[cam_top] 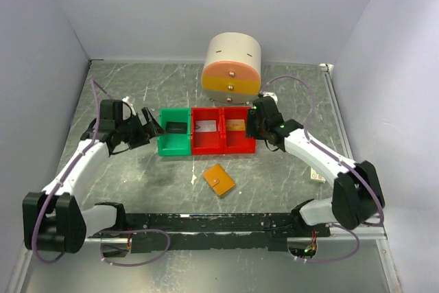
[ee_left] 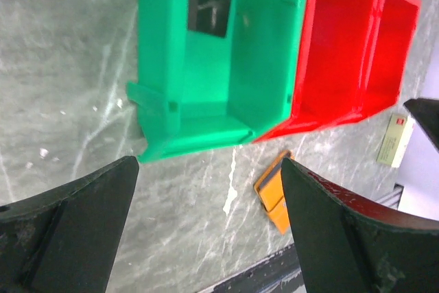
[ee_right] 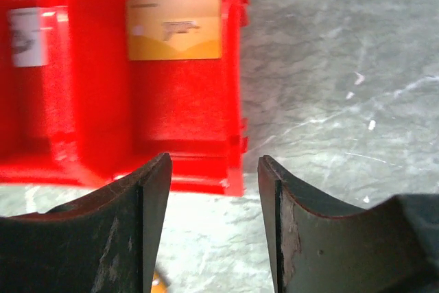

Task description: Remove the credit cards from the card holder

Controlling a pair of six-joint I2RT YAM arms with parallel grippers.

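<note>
Top external view: the left arm is stretching forward from its base at the near-left and bending inward at the wrist. The left gripper point(cam_top: 152, 127) is hovering just beside the left wall of the green bin point(cam_top: 164, 143). The right arm is folding back from its near-right base, elbow raised, and the right gripper point(cam_top: 251, 123) is sitting close against the right-hand red bin point(cam_top: 245, 146). The card holder point(cam_top: 218, 180) is lying folded shut on the table point(cam_top: 137, 169), in front of the bins and apart from both grippers.

In the left wrist view the left gripper point(ee_left: 209, 169) is holding its fingers wide apart with nothing between them. It is looking across the green bin point(ee_left: 206, 121), where a dark card point(ee_left: 209, 6) is lying. The card holder point(ee_left: 274, 190) and a small white box point(ee_left: 394, 141) are showing beyond.

In the right wrist view the right gripper point(ee_right: 214, 169) is keeping its fingers parted and empty. A gold-orange card point(ee_right: 175, 27) is resting in the red bin point(ee_right: 185, 108), and a pale card point(ee_right: 24, 36) is lying in the neighbouring red bin point(ee_right: 41, 156).
</note>
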